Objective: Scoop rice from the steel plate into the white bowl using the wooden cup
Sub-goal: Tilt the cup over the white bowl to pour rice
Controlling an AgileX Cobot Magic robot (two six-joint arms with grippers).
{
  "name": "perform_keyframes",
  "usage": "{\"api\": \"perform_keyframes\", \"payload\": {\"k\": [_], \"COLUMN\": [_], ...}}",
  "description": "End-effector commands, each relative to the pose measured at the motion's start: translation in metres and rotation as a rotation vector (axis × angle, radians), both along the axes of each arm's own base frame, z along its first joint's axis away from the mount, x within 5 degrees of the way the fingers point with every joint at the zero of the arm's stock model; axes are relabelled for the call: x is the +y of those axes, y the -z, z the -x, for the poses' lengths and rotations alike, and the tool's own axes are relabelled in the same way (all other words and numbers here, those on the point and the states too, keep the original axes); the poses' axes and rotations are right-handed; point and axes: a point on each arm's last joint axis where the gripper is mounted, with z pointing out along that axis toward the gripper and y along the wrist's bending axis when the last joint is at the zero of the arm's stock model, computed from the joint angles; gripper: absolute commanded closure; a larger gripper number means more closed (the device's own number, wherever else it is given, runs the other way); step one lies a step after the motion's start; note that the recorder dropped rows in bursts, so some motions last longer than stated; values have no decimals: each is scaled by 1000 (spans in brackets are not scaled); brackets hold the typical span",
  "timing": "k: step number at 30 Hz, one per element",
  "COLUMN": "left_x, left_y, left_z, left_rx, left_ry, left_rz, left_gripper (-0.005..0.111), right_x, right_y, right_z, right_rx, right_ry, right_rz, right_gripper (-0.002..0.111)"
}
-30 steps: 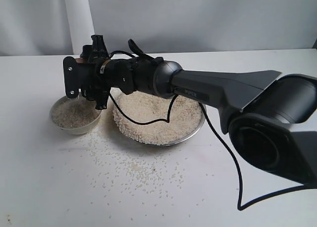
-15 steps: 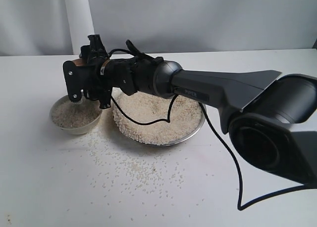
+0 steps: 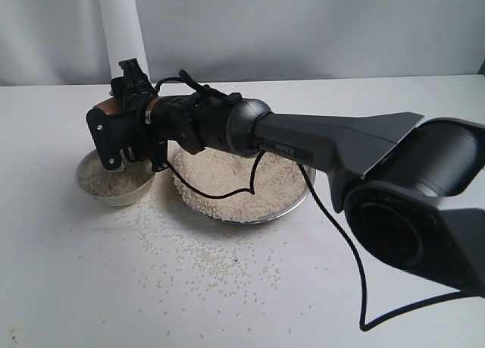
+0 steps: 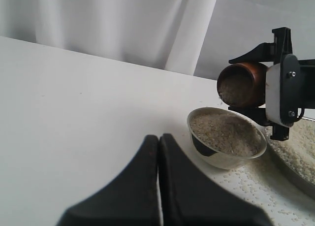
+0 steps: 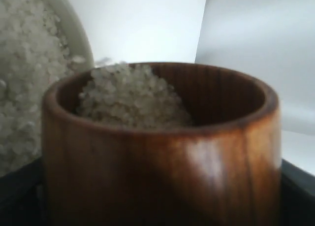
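Now right gripper [image 3: 120, 117] clamps wooden cup [image 4: 242, 84], rice [image 5: 130, 100] inside, over rice-filled white bowl [image 4: 216, 159]; left gripper [image 4: 158, 141] closed.

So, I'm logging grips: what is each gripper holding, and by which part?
The right gripper clamps the wooden cup by its sides; the left gripper is shut and empty.

Barely any cup [image 3: 106, 105] showing above the bowl [image 3: 114, 198]: a brown sliver, the rest lost behind the right gripper [image 3: 129, 139]. Bowl's far rim covered too, and the plate [image 3: 284, 208] edge nearest the bowl sits behind the arm [image 3: 318, 139]. Left wrist view: plate sliced off beside the bowl, left gripper [image 4: 158, 181] blurred and cropped. Right wrist view: cup's base out of frame, bowl a soft blur beyond it.
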Motion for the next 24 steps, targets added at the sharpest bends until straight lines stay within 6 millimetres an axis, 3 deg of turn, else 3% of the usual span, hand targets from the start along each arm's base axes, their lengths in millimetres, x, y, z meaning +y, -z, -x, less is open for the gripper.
{"api": "perform_keyframes", "payload": {"k": [1,24], "left_x": [0,0], "left_y": [0,0], "left_z": [0,0], "left_rx": [-4,-4], "left_ry": [5,5], "left_rz": [6,6], "left_gripper": [107,107], "right_x": [2,3], "right_y": [-5,-5], "right_z": [0,1], "right_rx": [-31,-184], "right_ry": [-9,-107], "right_rz": [-10,160], "right_gripper": [108,108]}}
